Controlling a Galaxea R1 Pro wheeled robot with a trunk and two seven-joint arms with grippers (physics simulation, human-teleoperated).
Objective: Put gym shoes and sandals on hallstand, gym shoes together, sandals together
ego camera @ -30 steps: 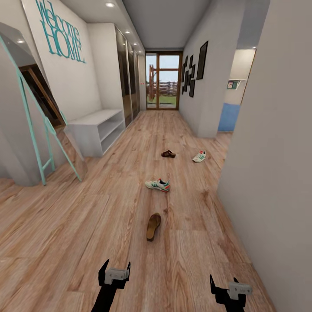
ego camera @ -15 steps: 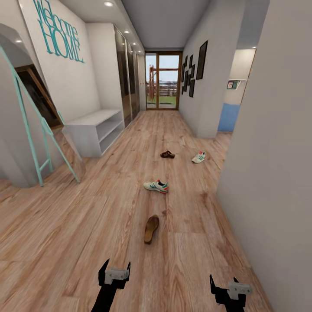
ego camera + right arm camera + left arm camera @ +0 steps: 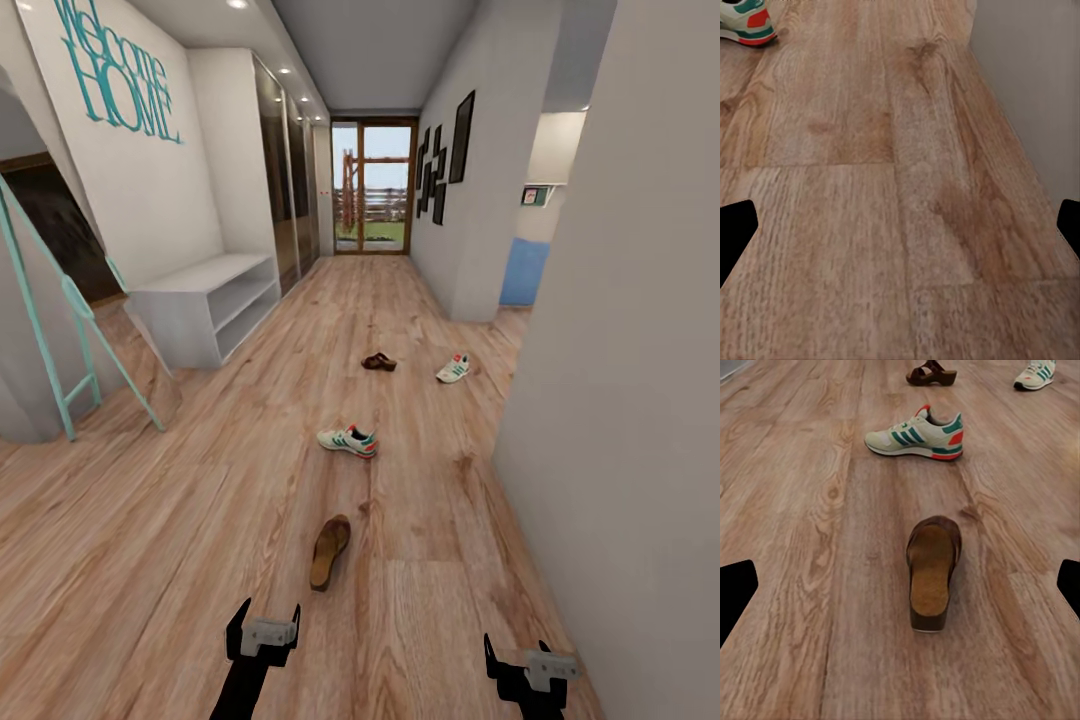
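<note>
A: Where are the shoes?
B: All on the corridor floor [image 3: 200, 500]. The near sandal [image 3: 329, 551] lies just ahead of the left gripper [image 3: 264, 622]; its fingers are apart and empty.
A: And the right gripper [image 3: 518, 655]?
B: Apart and empty too.
A: What next?
B: I think: roll closer, reach down, grab that sandal. The hallstand [image 3: 200, 300] waits far on the left.

Both arms are matte black, the left gripper [image 3: 264, 618] and right gripper [image 3: 517, 655] each carrying a light-grey block with small dark dots, possibly screws, between short black fingers.
</note>
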